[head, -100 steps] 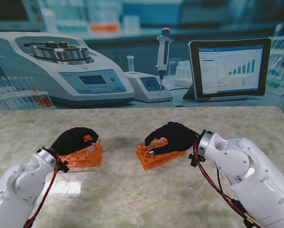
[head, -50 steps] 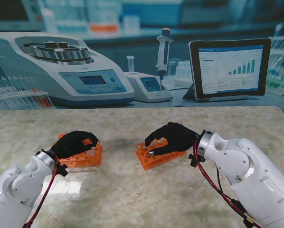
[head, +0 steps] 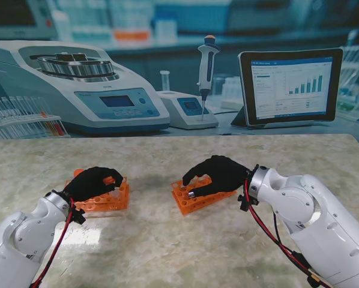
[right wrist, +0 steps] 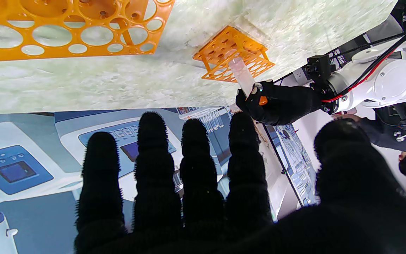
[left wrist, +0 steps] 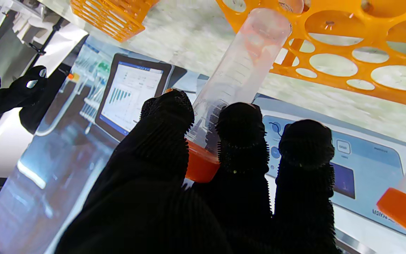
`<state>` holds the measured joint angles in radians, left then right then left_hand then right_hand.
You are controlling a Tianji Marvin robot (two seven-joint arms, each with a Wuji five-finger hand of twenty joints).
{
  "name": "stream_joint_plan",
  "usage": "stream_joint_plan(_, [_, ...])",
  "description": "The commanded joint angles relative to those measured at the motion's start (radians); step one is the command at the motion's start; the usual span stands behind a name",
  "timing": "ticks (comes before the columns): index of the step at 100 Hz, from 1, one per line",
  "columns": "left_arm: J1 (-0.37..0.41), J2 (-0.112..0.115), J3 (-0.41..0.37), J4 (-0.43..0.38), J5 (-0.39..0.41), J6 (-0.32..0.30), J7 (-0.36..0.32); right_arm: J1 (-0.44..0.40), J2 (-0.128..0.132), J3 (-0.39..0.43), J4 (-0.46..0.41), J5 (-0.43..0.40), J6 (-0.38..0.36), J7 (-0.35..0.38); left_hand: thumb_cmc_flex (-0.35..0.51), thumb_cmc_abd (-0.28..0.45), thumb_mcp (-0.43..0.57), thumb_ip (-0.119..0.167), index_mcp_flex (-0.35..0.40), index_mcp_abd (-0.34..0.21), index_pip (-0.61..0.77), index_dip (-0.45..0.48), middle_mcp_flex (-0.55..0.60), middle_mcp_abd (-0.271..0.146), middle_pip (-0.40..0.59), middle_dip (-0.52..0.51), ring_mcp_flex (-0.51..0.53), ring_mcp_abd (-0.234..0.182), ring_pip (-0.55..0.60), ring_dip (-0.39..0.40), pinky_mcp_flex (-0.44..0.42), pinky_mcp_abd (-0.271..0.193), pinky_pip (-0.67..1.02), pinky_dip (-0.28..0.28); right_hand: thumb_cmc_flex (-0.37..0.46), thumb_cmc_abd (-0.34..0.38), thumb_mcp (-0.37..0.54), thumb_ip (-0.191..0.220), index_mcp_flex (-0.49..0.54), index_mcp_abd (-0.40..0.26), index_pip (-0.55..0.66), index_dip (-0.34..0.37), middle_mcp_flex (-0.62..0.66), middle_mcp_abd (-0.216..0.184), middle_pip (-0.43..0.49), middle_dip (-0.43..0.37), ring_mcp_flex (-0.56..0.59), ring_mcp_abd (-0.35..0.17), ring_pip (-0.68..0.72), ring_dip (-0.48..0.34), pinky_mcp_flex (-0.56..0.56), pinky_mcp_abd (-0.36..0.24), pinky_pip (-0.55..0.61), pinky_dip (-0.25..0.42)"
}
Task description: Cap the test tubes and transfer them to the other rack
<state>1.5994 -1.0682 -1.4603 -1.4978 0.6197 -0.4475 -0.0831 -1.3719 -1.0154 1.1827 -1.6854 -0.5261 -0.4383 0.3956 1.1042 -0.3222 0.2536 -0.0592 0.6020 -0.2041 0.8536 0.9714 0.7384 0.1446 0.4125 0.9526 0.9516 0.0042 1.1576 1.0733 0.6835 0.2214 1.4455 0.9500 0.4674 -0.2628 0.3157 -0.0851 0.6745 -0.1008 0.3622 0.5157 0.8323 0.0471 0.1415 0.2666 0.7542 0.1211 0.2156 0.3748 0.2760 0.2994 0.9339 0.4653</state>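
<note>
My left hand [head: 93,182] is shut on a clear test tube [left wrist: 245,60] with an orange cap [left wrist: 201,165], pinched between thumb and fingers [left wrist: 240,141]. The tube's lower end sits at a hole of the left orange rack [head: 110,199], whose holed top plate [left wrist: 347,46] shows close in the left wrist view. Seen from the right wrist, the left hand [right wrist: 277,104] holds the tube [right wrist: 241,76] tilted into that rack [right wrist: 234,53]. My right hand [head: 218,174] hovers open over the right orange rack [head: 194,201], fingers [right wrist: 194,169] spread with nothing between them.
A second orange-capped tube [left wrist: 405,208] stands beside the held one. Beyond the marble table's far edge stand a centrifuge [head: 83,84], a small device with a pipette [head: 206,66] and a tablet [head: 290,84]. The right rack [right wrist: 65,31] has several empty holes.
My left hand has come down and a little nearer to me, lowering the capped tube onto the left rack. The right hand has stayed where it was.
</note>
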Motion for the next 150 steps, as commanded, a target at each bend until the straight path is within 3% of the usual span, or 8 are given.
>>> stream_joint_plan(1, [0.012,0.004,0.004,0.005,0.001,0.007,-0.015,-0.005,0.001,-0.002,0.002,0.000,0.000,0.004,0.187,0.148,0.244,0.024,0.099,0.074,0.096,-0.052,0.132,-0.079,0.126,0.099,-0.051,0.016,-0.093,0.028,-0.033,0.029,-0.030,0.029,0.005,0.035,-0.019,0.023,-0.025,-0.018,0.011,-0.008,-0.009,-0.027,-0.012,-0.008,-0.029,-0.011,-0.030,-0.016,-0.011,0.020,0.006,-0.012])
stream_joint_plan(16, [0.014,0.010,0.001,0.001,0.018,0.010,-0.033,-0.007,0.001,0.001,0.002,0.000,0.000,0.005,0.186,0.103,0.035,0.086,0.058,0.083,-0.082,-0.264,0.118,-0.081,-0.112,0.140,-0.147,0.026,-0.266,0.017,-0.164,0.042,-0.142,0.026,0.006,0.033,-0.020,0.023,-0.027,-0.019,0.010,-0.009,-0.010,-0.024,-0.012,-0.008,-0.029,-0.012,-0.030,-0.016,-0.011,0.020,0.006,-0.012])
stream_joint_plan(27, [0.016,0.012,-0.002,0.000,0.028,0.009,-0.040,-0.008,0.001,0.003,0.003,-0.001,-0.001,0.004,0.132,0.109,-0.054,0.110,0.039,0.053,-0.131,-0.326,0.089,-0.080,-0.199,0.096,-0.203,0.031,-0.369,-0.023,-0.238,0.058,-0.201,0.019,0.007,0.033,-0.019,0.023,-0.025,-0.016,0.011,-0.008,-0.010,-0.024,-0.012,-0.008,-0.029,-0.012,-0.030,-0.016,-0.011,0.020,0.006,-0.012])
stream_joint_plan(39, [0.016,0.013,-0.003,0.001,0.040,0.005,-0.038,-0.009,0.001,0.003,0.003,0.000,-0.002,0.004,0.083,0.107,-0.100,0.115,0.020,0.034,-0.168,-0.371,-0.002,-0.082,-0.174,-0.060,-0.270,0.061,-0.516,-0.102,-0.325,0.097,-0.320,-0.029,0.007,0.034,-0.019,0.024,-0.026,-0.018,0.010,-0.009,-0.010,-0.026,-0.012,-0.008,-0.029,-0.010,-0.030,-0.016,-0.011,0.020,0.006,-0.011])
stream_joint_plan(52, [0.014,0.013,-0.004,0.002,0.048,-0.003,-0.032,-0.011,0.001,0.006,0.003,-0.001,-0.005,0.004,0.038,0.104,-0.138,0.112,0.013,0.021,-0.245,-0.415,-0.079,-0.088,-0.184,-0.413,-0.341,0.121,-0.721,-0.255,-0.425,0.142,-0.480,-0.125,0.006,0.033,-0.020,0.024,-0.026,-0.018,0.010,-0.009,-0.009,-0.027,-0.012,-0.008,-0.029,-0.011,-0.030,-0.016,-0.012,0.020,0.005,-0.012])
stream_joint_plan(70, [0.020,0.012,-0.011,-0.013,0.056,-0.018,-0.024,-0.016,0.001,0.011,0.001,0.001,-0.007,0.002,-0.027,0.113,-0.178,0.104,0.013,0.029,-0.354,-0.492,-0.108,-0.077,-0.256,-0.558,-0.420,0.190,-0.952,-0.509,-0.522,0.174,-0.699,-0.287,0.005,0.032,-0.019,0.024,-0.026,-0.018,0.010,-0.009,-0.009,-0.028,-0.011,-0.008,-0.030,-0.010,-0.030,-0.016,-0.013,0.020,0.005,-0.011])
stream_joint_plan(121, [0.039,0.009,-0.027,-0.081,0.065,-0.050,-0.008,-0.037,0.001,0.031,-0.011,-0.008,-0.022,-0.008,-0.140,0.207,-0.213,0.095,-0.025,0.089,-0.537,-0.608,-0.192,-0.068,-0.338,-0.736,-0.601,0.194,-1.092,-0.766,-0.669,0.161,-1.099,-0.553,0.003,0.033,-0.017,0.024,-0.026,-0.019,0.011,-0.009,-0.010,-0.027,-0.012,-0.008,-0.033,-0.010,-0.032,-0.016,-0.013,0.019,0.004,-0.011])
stream_joint_plan(150, [0.056,0.002,-0.013,-0.157,0.061,-0.071,0.017,-0.106,-0.005,0.086,-0.045,-0.038,-0.051,-0.057,-0.200,0.297,-0.238,0.093,-0.072,0.135,-0.594,-0.652,-0.206,-0.038,-0.358,-0.782,-0.613,0.200,-1.099,-0.798,-0.673,0.159,-1.188,-0.576,0.004,0.032,-0.016,0.024,-0.029,-0.016,0.009,-0.009,-0.011,-0.025,-0.013,-0.009,-0.036,-0.014,-0.034,-0.018,-0.014,0.019,0.003,-0.011])
